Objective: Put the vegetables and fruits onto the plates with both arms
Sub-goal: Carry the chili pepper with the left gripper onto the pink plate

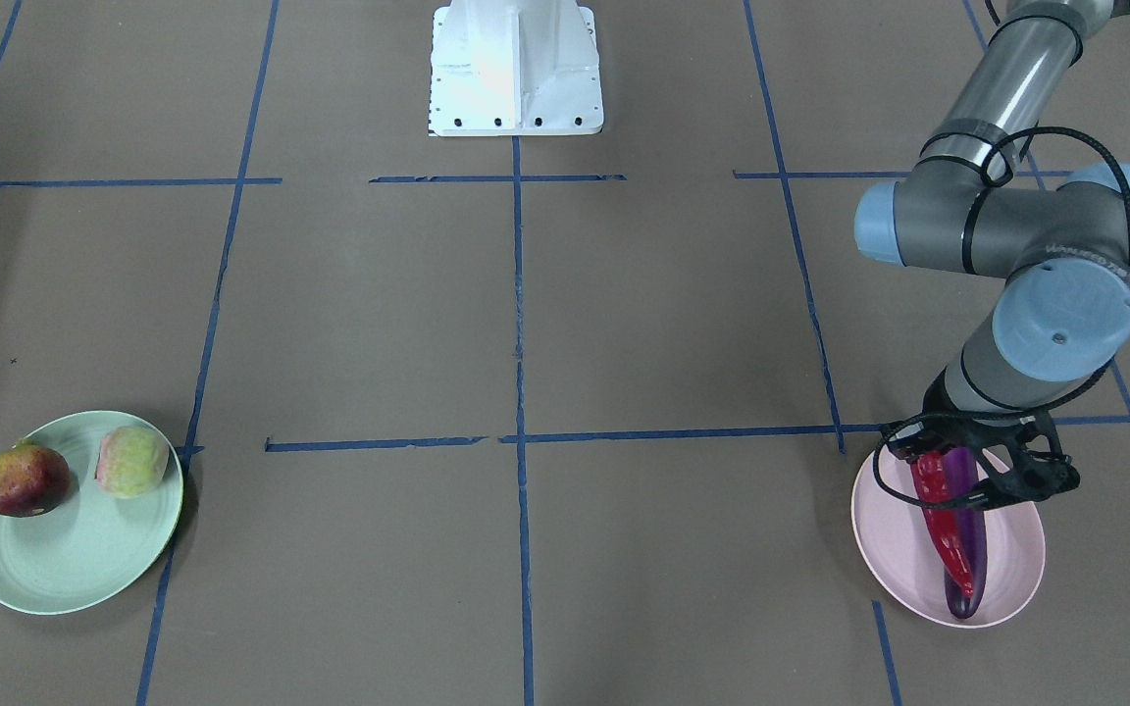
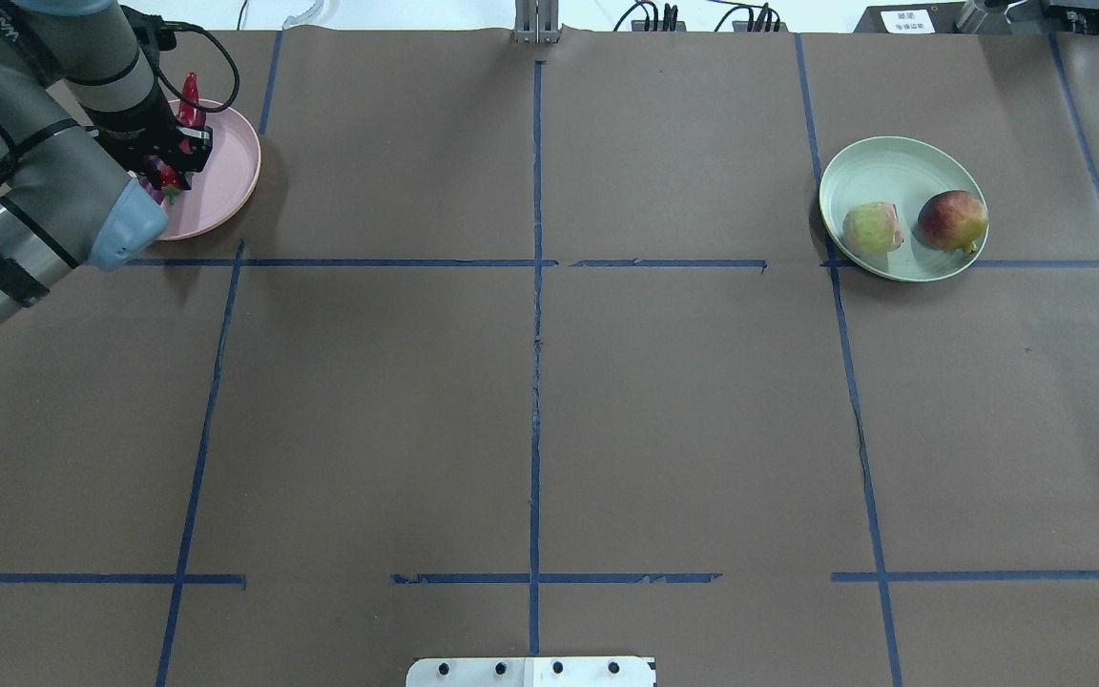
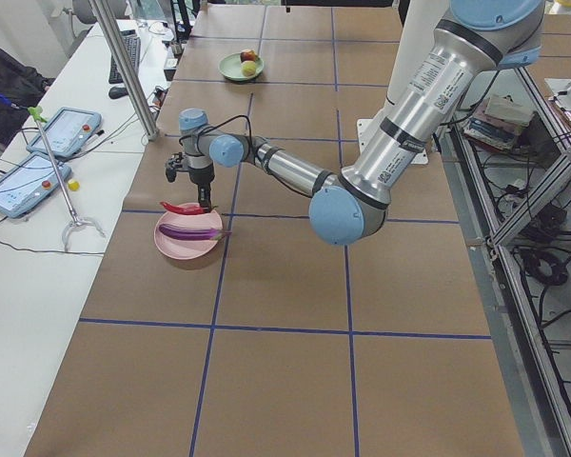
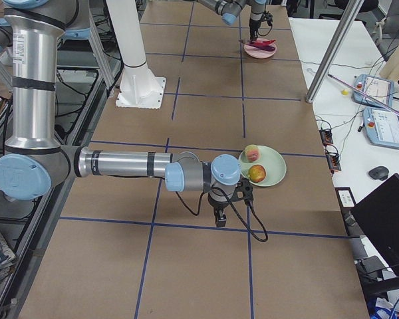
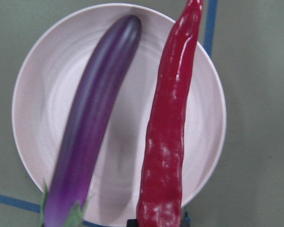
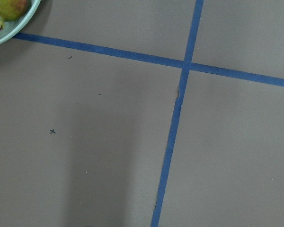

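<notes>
My left gripper is opening around the stem end of the red chili pepper just above the pale pink plate. The purple eggplant lies on that plate beside the chili. In the left wrist view the chili is to the right of the eggplant. The dark red fruit and the pale yellow-green fruit sit on the mint green plate. My right gripper hangs low over the table just before the mint plate. I cannot tell whether it is open or shut.
The white base block stands at the middle of the robot's side of the table. Blue tape lines cross the brown table. A metal pole and a side desk with tablets stand beyond the pink plate.
</notes>
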Controlling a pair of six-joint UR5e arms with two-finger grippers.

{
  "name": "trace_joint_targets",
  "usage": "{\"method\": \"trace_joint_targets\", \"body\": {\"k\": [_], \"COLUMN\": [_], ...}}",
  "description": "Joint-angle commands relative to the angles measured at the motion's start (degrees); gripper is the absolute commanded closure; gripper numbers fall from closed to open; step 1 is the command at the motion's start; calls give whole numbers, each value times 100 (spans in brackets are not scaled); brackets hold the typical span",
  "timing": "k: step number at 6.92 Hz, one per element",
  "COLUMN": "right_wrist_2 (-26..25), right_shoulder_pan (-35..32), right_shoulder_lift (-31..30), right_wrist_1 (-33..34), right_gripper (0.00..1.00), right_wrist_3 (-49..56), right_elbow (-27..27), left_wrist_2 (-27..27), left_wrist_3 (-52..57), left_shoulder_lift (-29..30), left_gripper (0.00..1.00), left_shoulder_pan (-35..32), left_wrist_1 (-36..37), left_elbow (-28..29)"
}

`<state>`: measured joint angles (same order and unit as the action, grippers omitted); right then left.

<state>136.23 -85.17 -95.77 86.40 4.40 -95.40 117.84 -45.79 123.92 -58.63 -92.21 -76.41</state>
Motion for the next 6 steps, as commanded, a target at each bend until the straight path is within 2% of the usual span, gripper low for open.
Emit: {"method": "trace_joint_targets", "body": {"k": [1, 2, 3, 4, 6], "right_wrist_2": [0, 0, -9, -9, -9], "right_shoulder_pan": [0, 0, 9, 0, 0], "right_shoulder_lift": [-3, 6, 15, 15, 6], "right_wrist_1": [0, 0, 0, 0, 0], "right_gripper": [0, 0, 0, 0, 0], "right_wrist_3": [-1, -10, -10, -19, -19], "right_elbow": [-13, -5, -4, 4, 13], "left_wrist_2": [72, 412, 694, 740, 741], "left_wrist_3": [149, 419, 1144, 1760, 3899], "left_shoulder_lift": [-52, -304, -690, -1007, -2120], "left_gripper": [0, 0, 0, 0, 0], "left_shoulder_pan": [-34, -25, -138, -409, -1346], "left_wrist_1": [-244, -227, -62, 349, 1525], "left_elbow": [-92, -415, -906, -1389, -2627]}}
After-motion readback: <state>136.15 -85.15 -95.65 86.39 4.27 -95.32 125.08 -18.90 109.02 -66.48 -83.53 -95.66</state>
